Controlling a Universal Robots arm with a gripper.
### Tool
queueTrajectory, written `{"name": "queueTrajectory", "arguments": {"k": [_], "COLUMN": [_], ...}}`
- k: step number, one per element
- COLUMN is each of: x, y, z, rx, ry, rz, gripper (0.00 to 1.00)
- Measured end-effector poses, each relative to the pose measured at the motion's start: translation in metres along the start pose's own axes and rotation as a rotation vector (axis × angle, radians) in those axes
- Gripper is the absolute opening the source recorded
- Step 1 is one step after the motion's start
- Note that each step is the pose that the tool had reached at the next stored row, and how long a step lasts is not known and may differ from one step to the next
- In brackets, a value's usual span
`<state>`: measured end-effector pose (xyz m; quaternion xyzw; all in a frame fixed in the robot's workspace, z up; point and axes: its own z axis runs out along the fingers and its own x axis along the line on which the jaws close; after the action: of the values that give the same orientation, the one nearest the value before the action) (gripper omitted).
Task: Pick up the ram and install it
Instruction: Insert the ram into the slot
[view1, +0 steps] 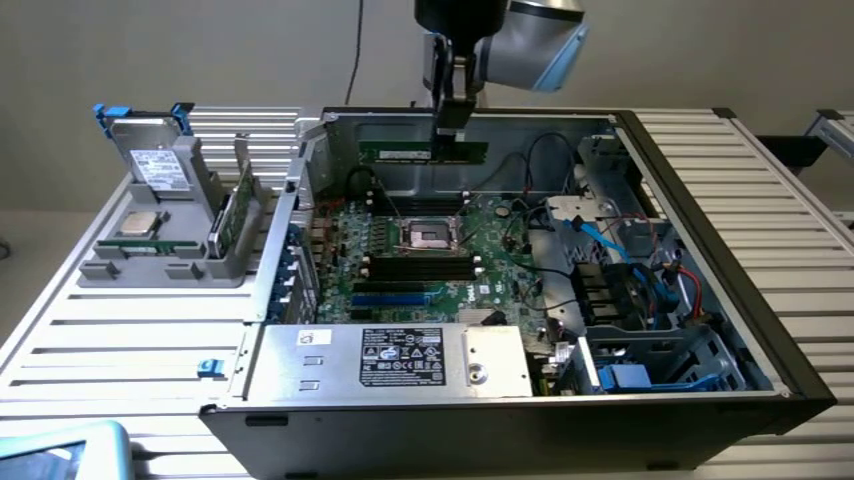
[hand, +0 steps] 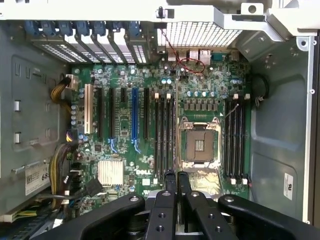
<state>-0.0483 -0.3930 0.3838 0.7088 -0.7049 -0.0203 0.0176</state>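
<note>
The ram is a thin green stick with a whitish label. It hangs level above the open computer case, high over the far part of the motherboard. My gripper is shut just right of its middle. In the wrist view the fingers pinch the ram edge-on, so it shows as a thin line over the board. That line runs beside the black memory slots next to the CPU socket. More black slots lie on the socket's other side.
A grey holder with drives and cards stands outside the case on the exterior view's left. The power supply fills the case's near side. Cables and drive bays crowd the exterior view's right. Case walls ring the board.
</note>
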Motion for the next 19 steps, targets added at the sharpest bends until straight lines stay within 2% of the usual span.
{"name": "queueTrajectory", "arguments": {"k": [11,19], "x": [0.001,0.001], "y": [-0.001,-0.0016], "z": [0.0181,0.0306], "rx": [0.0024,0.0043], "ry": [0.0004,0.0059], "rz": [0.0,0.0], "gripper": [0.13,0.13]}}
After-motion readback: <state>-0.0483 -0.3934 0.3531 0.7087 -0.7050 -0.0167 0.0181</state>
